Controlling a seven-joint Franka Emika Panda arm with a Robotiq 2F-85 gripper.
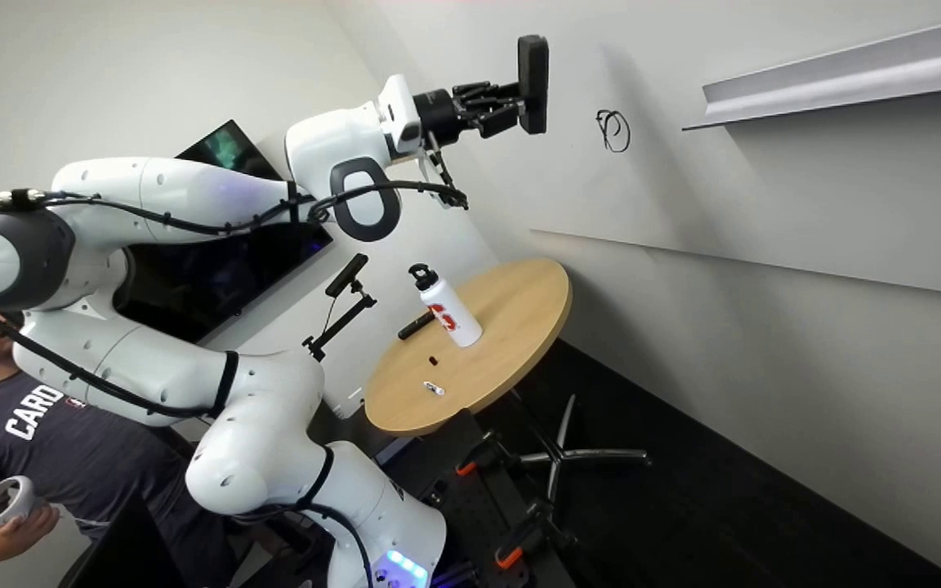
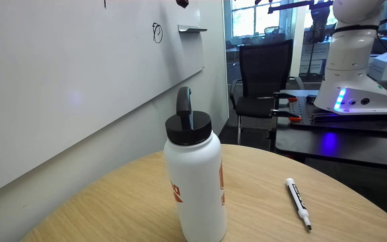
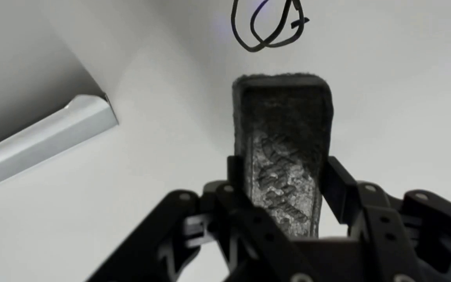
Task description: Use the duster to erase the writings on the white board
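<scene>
My gripper [image 1: 513,104] is shut on the duster [image 1: 534,82], a dark rectangular block, and holds it raised in front of the white board [image 1: 781,196]. In the wrist view the gripper's fingers [image 3: 282,178] press on both long sides of the duster [image 3: 284,109]. The writings [image 1: 613,131] are a small black looped scribble on the board, also seen in an exterior view [image 2: 157,33] and just above the duster's end in the wrist view [image 3: 266,44]. The duster looks apart from the board. A dark corner at the top edge of an exterior view [image 2: 182,3] may be the duster.
A pale ledge [image 1: 854,73] juts from the board beside the scribble, also in the wrist view [image 3: 49,139]. Below, a round wooden table [image 1: 511,351] holds a white bottle [image 2: 197,185] and a marker [image 2: 298,203]. A person [image 1: 70,457] stands behind the arm.
</scene>
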